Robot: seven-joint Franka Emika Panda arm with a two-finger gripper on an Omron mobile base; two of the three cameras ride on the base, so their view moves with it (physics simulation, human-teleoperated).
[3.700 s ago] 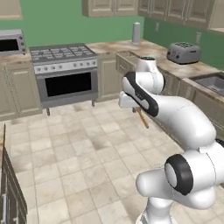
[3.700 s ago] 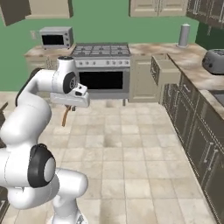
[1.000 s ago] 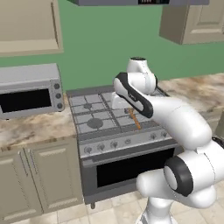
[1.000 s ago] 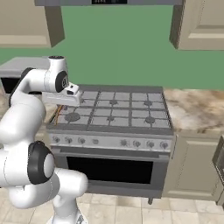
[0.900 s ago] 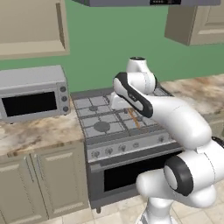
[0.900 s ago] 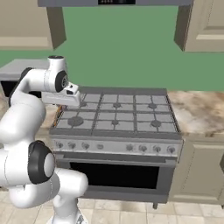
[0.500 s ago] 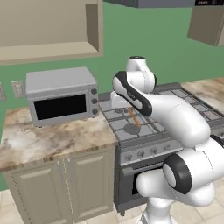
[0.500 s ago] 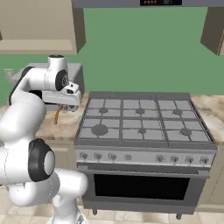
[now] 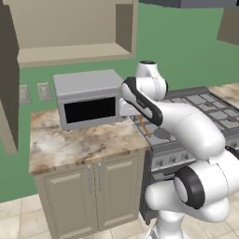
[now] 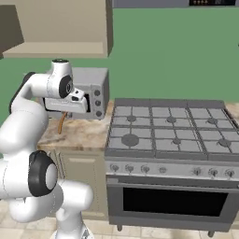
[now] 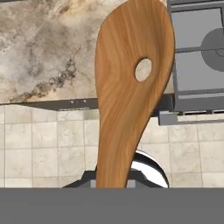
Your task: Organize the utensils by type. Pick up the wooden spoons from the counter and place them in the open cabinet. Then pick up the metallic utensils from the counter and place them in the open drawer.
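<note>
Wooden spoon [image 11: 127,96] was clamped by its handle in the gripper [image 10: 64,113], bowl end pointing away from the hand, hanging over the counter [image 9: 79,142] edge beside the stove [image 10: 172,135]. Held there likely because it was in transit to the open cabinet [image 9: 70,32] above the microwave [image 9: 88,98]; not yet placed. Jaws closed tight on the slim handle. Spoon: orange-brown, streaky wood grain, flat broad paddle-like bowl with a small round hole, narrowing to the handle. Counter: beige-brown marbled stone, glossy, tan panelled doors below. Microwave: boxy grey, dark window. Cabinet: tan, open front, one bare shelf. Stove: grey metal grates. Floor tiled, pale.
</note>
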